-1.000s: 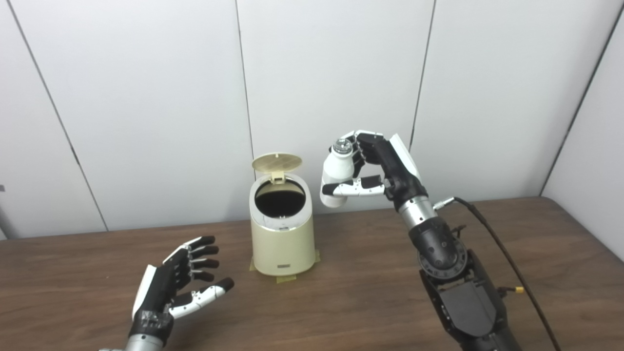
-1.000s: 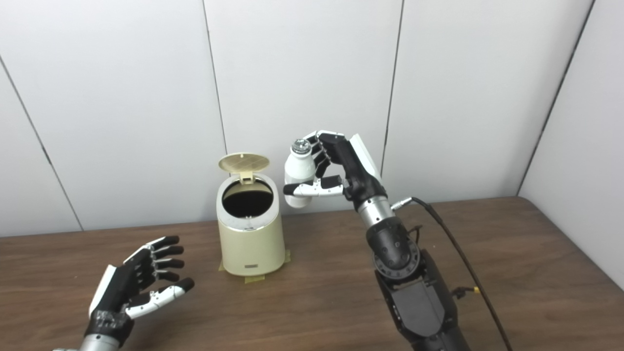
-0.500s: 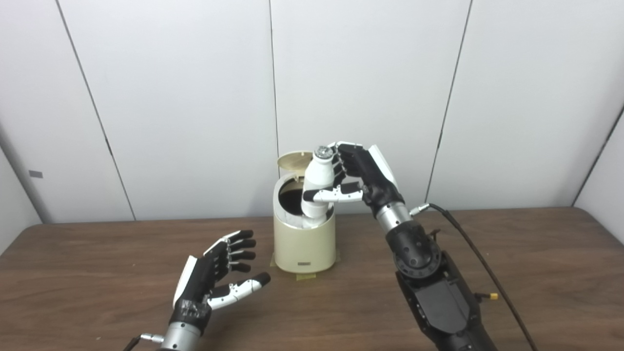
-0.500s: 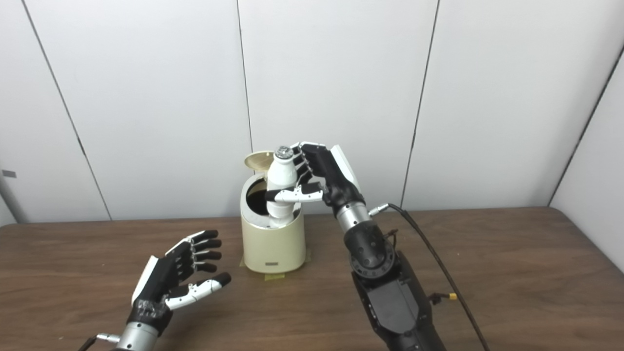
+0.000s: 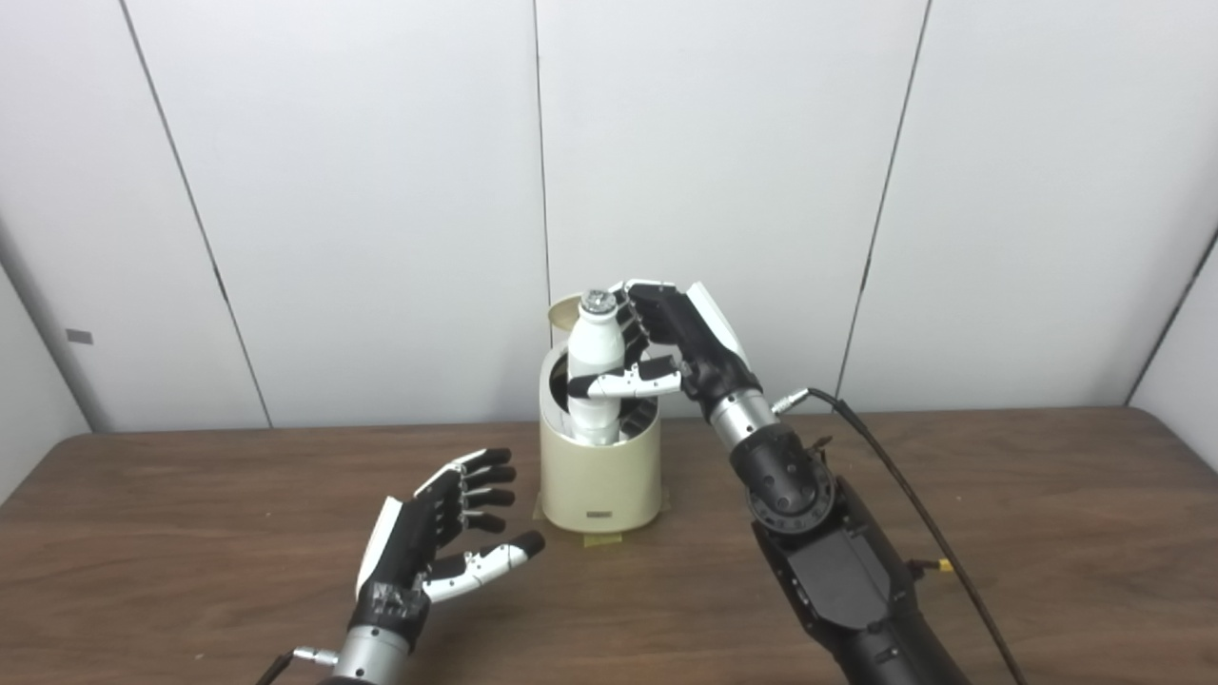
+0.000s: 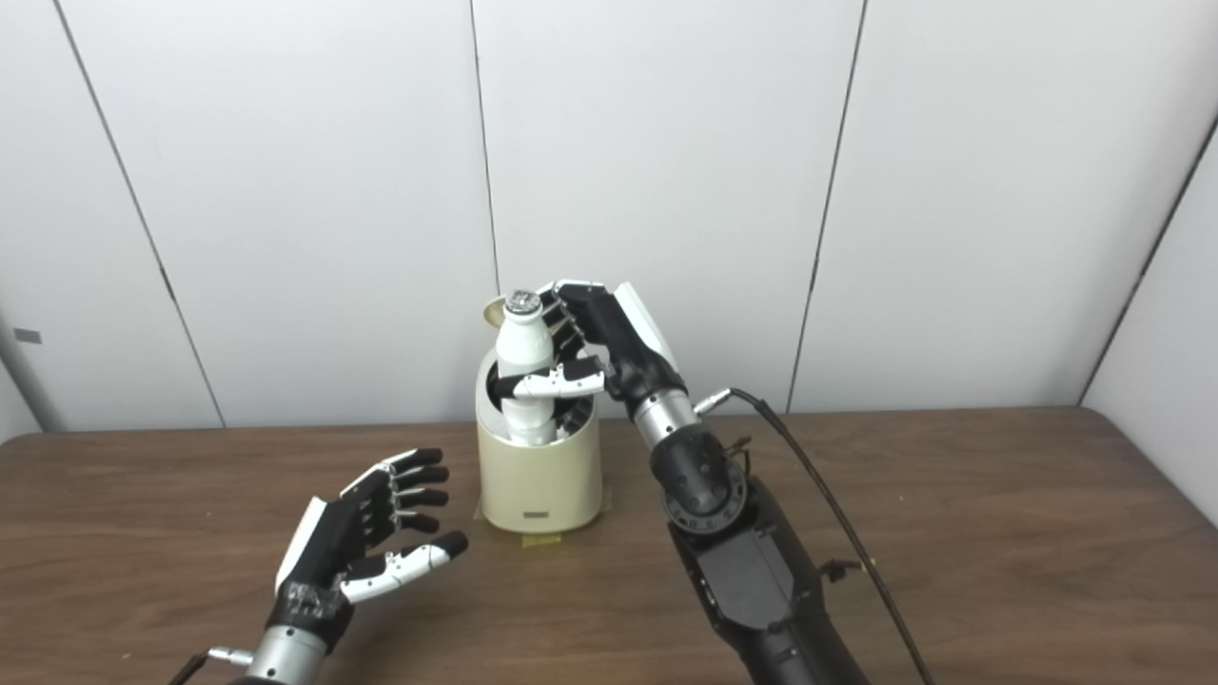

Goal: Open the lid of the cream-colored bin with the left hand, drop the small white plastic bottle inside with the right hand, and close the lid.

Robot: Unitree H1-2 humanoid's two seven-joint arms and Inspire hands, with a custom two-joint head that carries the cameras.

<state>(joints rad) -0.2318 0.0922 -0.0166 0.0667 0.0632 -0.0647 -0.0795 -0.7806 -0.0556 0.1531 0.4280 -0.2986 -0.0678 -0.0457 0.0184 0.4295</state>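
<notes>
Above the bin's open mouth, your right hand [image 5: 680,338] has its fingers and thumb wrapped around the small white bottle [image 5: 596,376], held upright with its bottom end not yet down inside the cream-colored bin [image 5: 599,471]. Behind the bottle the lid [image 5: 563,309] stands raised. Your left hand [image 5: 433,538] hovers over the desk [image 5: 190,533] just left of the bin, fingers spread and holding nothing.
</notes>
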